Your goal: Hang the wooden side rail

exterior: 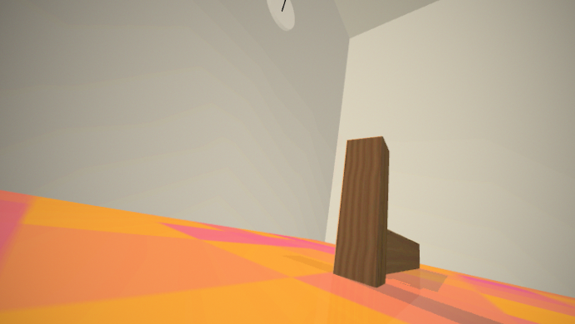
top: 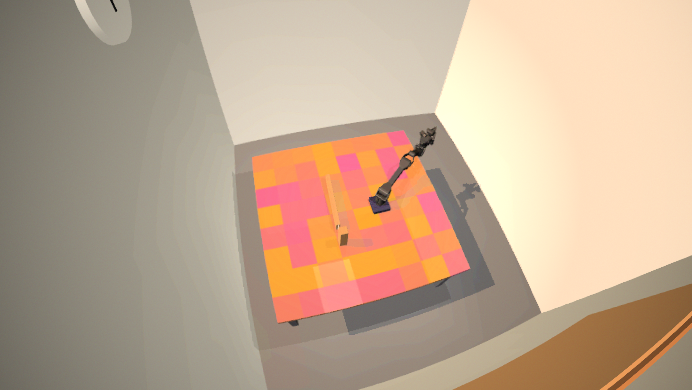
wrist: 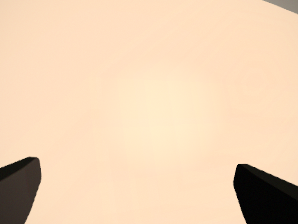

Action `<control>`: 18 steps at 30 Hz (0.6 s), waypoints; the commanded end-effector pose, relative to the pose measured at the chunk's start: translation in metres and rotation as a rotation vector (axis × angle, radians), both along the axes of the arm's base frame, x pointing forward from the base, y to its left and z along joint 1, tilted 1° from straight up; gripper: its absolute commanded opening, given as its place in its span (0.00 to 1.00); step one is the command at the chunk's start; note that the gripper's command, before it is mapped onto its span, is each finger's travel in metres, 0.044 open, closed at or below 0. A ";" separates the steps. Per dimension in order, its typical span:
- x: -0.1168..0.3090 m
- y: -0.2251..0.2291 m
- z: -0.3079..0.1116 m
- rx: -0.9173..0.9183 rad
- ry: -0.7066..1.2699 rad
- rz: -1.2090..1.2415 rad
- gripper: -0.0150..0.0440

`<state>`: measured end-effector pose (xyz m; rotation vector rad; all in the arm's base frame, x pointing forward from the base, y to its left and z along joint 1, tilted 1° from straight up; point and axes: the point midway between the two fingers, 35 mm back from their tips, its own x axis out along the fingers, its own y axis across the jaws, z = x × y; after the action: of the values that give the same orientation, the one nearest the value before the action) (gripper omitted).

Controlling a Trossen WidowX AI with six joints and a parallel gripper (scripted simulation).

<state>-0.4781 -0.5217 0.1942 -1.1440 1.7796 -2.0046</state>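
The wooden headboard post (top: 343, 236) (exterior: 361, 208) stands upright on the table. The long wooden side rail (top: 332, 200) (exterior: 404, 254) lies behind the post, with its near end at or close to the post. In the exterior view the post hides that end. The hooks, the slot and the pins cannot be made out, so whether the hooks sit on the pins cannot be told. My gripper (top: 433, 131) (wrist: 139, 172) is open and empty, raised far from the rail and post, at the upper right end of the arm. The wrist view shows only a bare wall between the fingers.
The arm's dark base (top: 379, 205) stands on the patchwork-coloured table (top: 295, 295) (exterior: 166, 282), to the right of the rail in the top view. The arm reaches away from the rail, past the table's right edge. Pale walls surround the table, and a round clock (top: 111, 22) (exterior: 283, 14) hangs on one.
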 end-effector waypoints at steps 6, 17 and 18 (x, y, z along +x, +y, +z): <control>0.001 0.000 0.031 0.000 0.000 0.000 1.00; 0.034 -0.021 0.057 -0.013 -0.025 0.068 1.00; 0.043 -0.027 0.058 -0.015 -0.034 0.087 1.00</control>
<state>-0.4633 -0.5246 0.2648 -1.1774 1.7331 -2.0232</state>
